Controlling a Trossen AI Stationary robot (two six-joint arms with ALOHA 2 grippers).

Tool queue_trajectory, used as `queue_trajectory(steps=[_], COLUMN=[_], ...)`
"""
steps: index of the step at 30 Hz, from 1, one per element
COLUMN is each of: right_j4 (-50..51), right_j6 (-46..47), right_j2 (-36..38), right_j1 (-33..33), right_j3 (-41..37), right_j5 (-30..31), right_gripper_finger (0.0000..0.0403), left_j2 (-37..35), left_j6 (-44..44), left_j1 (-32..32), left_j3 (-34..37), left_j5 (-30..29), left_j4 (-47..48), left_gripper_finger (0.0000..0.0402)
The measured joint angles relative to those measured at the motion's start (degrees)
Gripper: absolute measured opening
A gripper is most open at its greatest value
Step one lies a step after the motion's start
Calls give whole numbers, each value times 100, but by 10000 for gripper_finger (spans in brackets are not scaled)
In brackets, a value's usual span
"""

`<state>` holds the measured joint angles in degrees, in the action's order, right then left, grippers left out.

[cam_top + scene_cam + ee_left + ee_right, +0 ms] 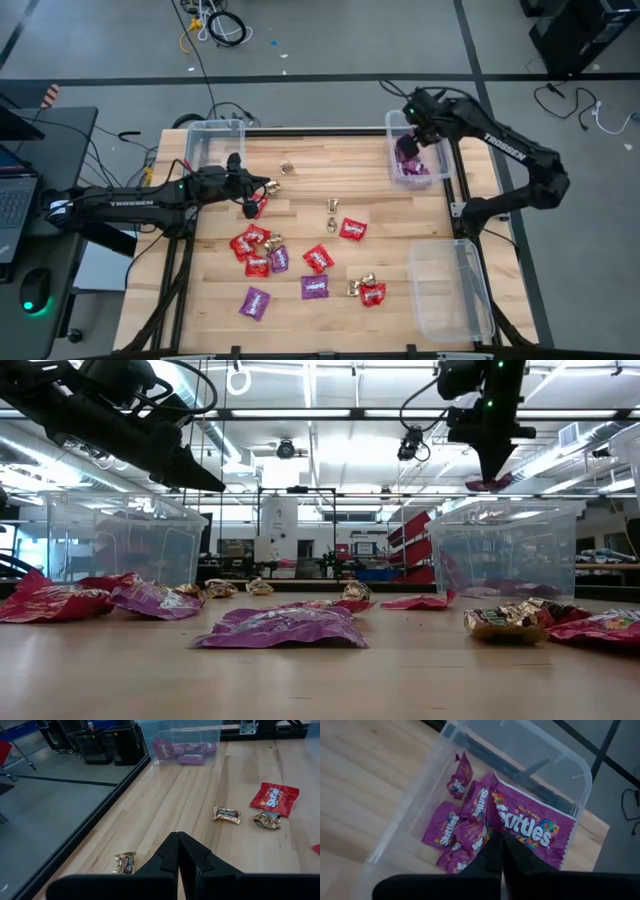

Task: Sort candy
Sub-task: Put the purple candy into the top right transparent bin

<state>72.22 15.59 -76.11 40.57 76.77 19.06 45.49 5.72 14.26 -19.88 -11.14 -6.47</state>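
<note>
Dropping step: right pincer [500, 851] clamped on a purple packet [532, 827] above the bin [580, 770] holding purple ones; next needs release. Left pincer [178, 851] closed, empty, over tabletop [165, 805] candy.

Robotics lab: strip-lit ceiling [320, 410], floor cables [215, 25], laptop desk [40, 150].

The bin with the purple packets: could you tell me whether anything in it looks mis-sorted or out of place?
Nothing stands out: the far right bin holds only purple packets. The right gripper holds another purple packet above it, not yet dropped.
</note>
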Motion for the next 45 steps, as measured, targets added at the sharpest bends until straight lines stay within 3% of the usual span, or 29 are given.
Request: queue_trajectory(steps=[23,45], right_j4=[-676,-1068], right_j6=[-806,-979], right_j2=[-442,-442], right_j1=[1261,1524], right_j3=[0,0], right_j5=[-728,-736], right_gripper_finger=[0,0], left_j2=[-1,1], left_j6=[0,0], left_j1=[-2,0], left_j3=[2,2], left_j5=[0,0], left_j4=[19,19], left_gripper_finger=[9,9])
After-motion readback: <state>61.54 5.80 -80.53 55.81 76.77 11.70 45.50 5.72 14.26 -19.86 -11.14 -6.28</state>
